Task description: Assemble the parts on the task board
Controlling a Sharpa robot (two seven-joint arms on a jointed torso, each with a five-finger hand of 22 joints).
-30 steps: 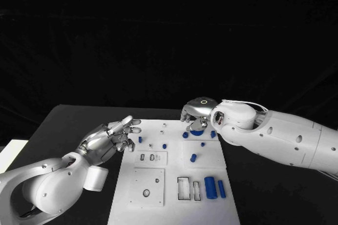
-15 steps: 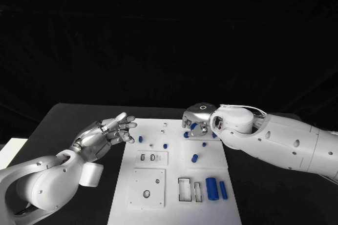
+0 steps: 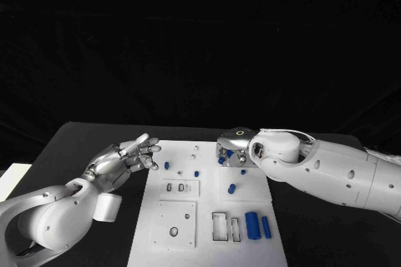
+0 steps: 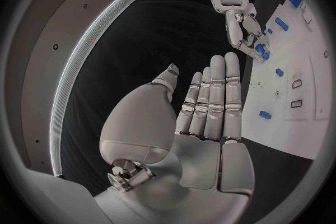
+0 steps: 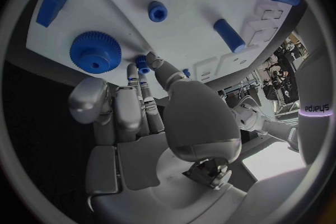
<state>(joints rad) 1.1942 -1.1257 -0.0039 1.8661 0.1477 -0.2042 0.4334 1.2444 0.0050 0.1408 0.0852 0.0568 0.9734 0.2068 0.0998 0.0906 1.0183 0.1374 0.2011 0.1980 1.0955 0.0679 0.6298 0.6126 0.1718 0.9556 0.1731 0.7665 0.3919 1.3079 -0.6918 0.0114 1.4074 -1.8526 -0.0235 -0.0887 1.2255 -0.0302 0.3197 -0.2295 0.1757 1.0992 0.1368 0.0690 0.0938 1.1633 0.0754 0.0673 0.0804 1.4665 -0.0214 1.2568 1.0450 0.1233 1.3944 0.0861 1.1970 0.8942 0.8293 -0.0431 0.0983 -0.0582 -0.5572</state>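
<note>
Fingers of the right hand (image 3: 232, 149) are curled down over the far part of the task board (image 3: 209, 247), near its right edge. In the right wrist view you see two fingertips (image 5: 149, 61) closing on a small blue part (image 5: 143, 63), so this hand pinches it; the other fingers lie close together beside. A blue gear (image 5: 95, 51) sits on the board just beside these fingertips, and I cannot tell if it touches them.

You see the left hand (image 3: 124, 160) above the black surface (image 3: 75, 145), at the left edge of the board, w/ palm facing sideways. Its fingers (image 4: 213, 95) are straight and pressed side by side, thumb a bit apart, holding nothing.

On the board, approx. from far to near: a short blue peg (image 3: 166, 164) near the left edge, another small peg (image 3: 196, 174) more to the middle, a small blue piece (image 3: 243, 172) and a blue cylinder (image 3: 232, 189) on the right half. Near the right near corner, a thick blue cylinder (image 3: 251, 225) and a thinner blue bar (image 3: 266, 226) lie side by side, close but apart. Next to them are two rectangular slots (image 3: 218, 226), and on the left half a square plate w/ a hole (image 3: 176, 222).
</note>
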